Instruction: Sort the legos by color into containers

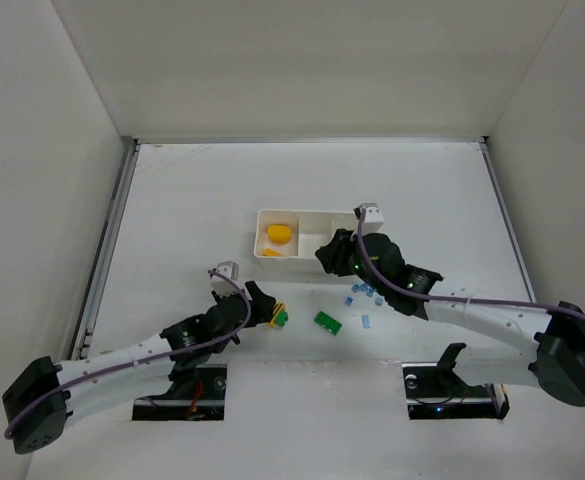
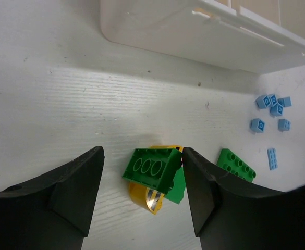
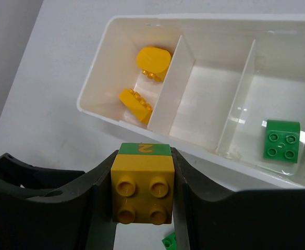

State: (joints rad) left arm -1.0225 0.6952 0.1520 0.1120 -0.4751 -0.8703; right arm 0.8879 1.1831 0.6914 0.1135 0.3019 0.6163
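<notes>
In the left wrist view my left gripper (image 2: 142, 156) stands open over a green lego (image 2: 152, 169) that leans on a yellow curved lego (image 2: 143, 199) on the table. The green one touches the right finger (image 2: 204, 192); the left finger is apart from it. My right gripper (image 3: 143, 156) is shut on a yellow lego (image 3: 142, 188) with a green piece (image 3: 143, 148) stuck to its far side, held just before the white containers (image 3: 97, 78). The left compartment holds two yellow legos (image 3: 153, 60). In the right one lies a green lego (image 3: 282, 139). The middle one is bare.
A flat green brick (image 2: 235, 165) lies right of the left gripper, and several small light blue bricks (image 2: 272, 101) are scattered beyond it. From above, the tray (image 1: 262, 232) sits mid-table, with the blue bricks (image 1: 362, 292) under the right arm (image 1: 472, 315).
</notes>
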